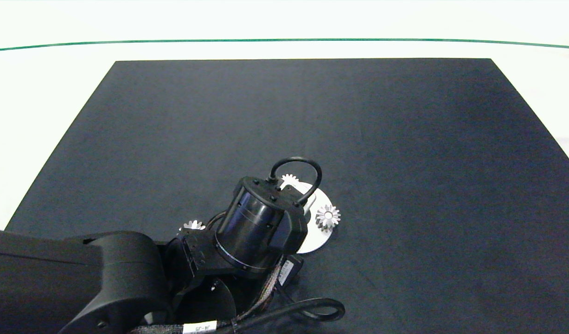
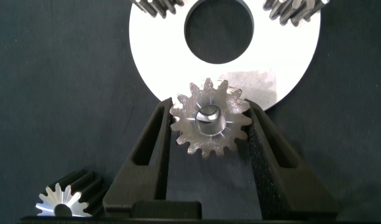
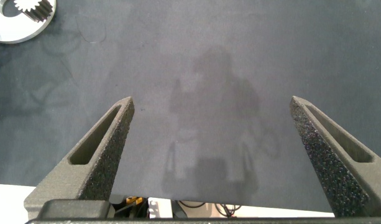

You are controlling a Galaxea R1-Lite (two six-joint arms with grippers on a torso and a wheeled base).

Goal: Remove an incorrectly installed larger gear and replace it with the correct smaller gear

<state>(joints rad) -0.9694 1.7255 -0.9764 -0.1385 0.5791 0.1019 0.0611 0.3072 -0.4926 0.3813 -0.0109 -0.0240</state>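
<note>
Left gripper (image 2: 210, 134): your two grey fingers are closing around the larger gear (image 2: 210, 118), a silver metal gear with long pointed teeth and a round bore; both pads look to be touching its teeth, so you are gripping it.

Larger gear: it is sitting at the near rim of the flat white round disc with a large central hole (image 2: 153, 56), partly over the disc and partly over the black mat (image 1: 405, 162). Whether it is lifted off or resting there, you cannot tell from these views.

Step in hand: you are taking out the wrongly fitted gear; the swap itself is not yet done.

Next move: you are likely needing a straight lift clear of the disc, then a set-down well away from it.

Smaller gear (image 2: 64, 198): a small silver gear with thin pointed teeth is lying on the mat just beside your left finger, a likely replacement.

Other gears: two more small silver gears (image 1: 328, 217) are sitting at the disc's rim.

Right gripper (image 3: 212, 155): its fingers are spread wide over bare mat, holding nothing, out of the head view.
</note>
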